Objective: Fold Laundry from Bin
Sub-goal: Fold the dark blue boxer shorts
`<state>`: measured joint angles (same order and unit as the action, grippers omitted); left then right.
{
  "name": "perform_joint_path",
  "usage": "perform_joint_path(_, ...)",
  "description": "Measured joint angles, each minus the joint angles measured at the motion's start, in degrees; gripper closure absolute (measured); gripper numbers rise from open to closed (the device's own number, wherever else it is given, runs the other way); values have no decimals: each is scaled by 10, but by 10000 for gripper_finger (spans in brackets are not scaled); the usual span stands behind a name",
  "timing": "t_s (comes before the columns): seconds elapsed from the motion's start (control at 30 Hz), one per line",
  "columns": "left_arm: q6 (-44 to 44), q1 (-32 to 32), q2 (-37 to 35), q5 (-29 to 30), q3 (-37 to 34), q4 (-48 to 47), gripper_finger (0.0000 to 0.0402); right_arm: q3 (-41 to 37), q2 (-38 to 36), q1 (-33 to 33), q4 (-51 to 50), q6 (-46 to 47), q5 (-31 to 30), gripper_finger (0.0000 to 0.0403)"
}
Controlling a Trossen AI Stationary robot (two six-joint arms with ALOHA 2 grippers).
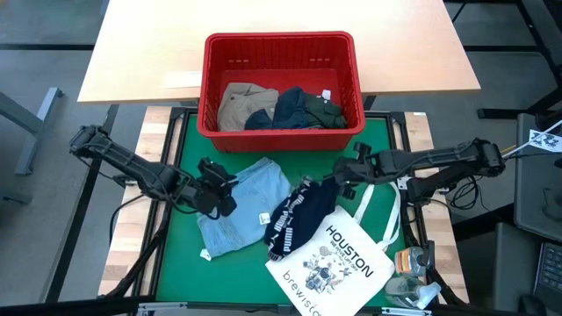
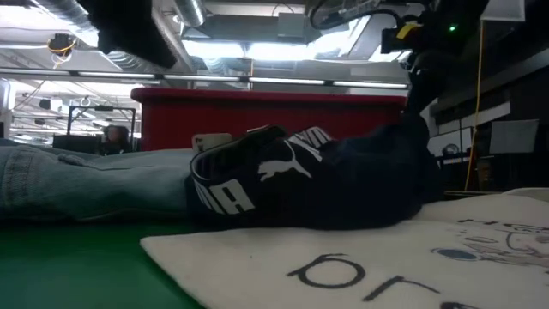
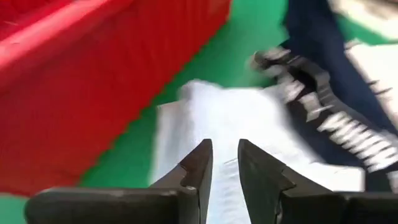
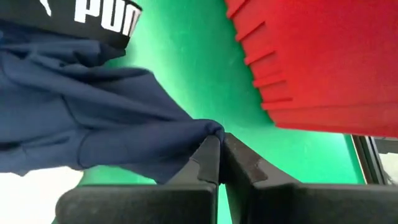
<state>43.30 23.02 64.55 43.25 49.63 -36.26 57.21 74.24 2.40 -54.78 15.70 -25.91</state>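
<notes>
- Denim, soft and crumpled, lies lower left of centre on your green mat.
- Your left gripper hovers over it, jaws slightly parted, released.
- Your right gripper is clenched on the navy garment at centre.
- Slotted red bin at top holds khaki and dark cloth.

1 red bin w/ 3 garments inside; 2 garments on mat: denim, navy; 1 tote bag; 2 grippers.
</notes>
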Motion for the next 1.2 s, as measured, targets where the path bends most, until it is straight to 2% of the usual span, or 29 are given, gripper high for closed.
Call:
perform_joint_path(0.17, 0, 4, 17, -112, 0, 166, 326, 0, 0, 2, 22, -6, 1, 393)
perform_joint_path(0.4, -47, 55, 138, -220, 0, 382, 323, 0, 0, 2, 27, -13, 35, 393)
perform_joint_path(0.57, 7, 65, 221, -234, 0, 498, 292, 0, 0, 2, 27, -13, 41, 393)
perform_joint_path(0.77, 50, 65, 289, -268, 0, 559, 249, 0, 0, 2, 27, -13, 41, 393)
perform_joint_path(1.2, 183, 65, 388, -269, 0, 618, 244, 1, 0, 2, 27, -13, 41, 393)
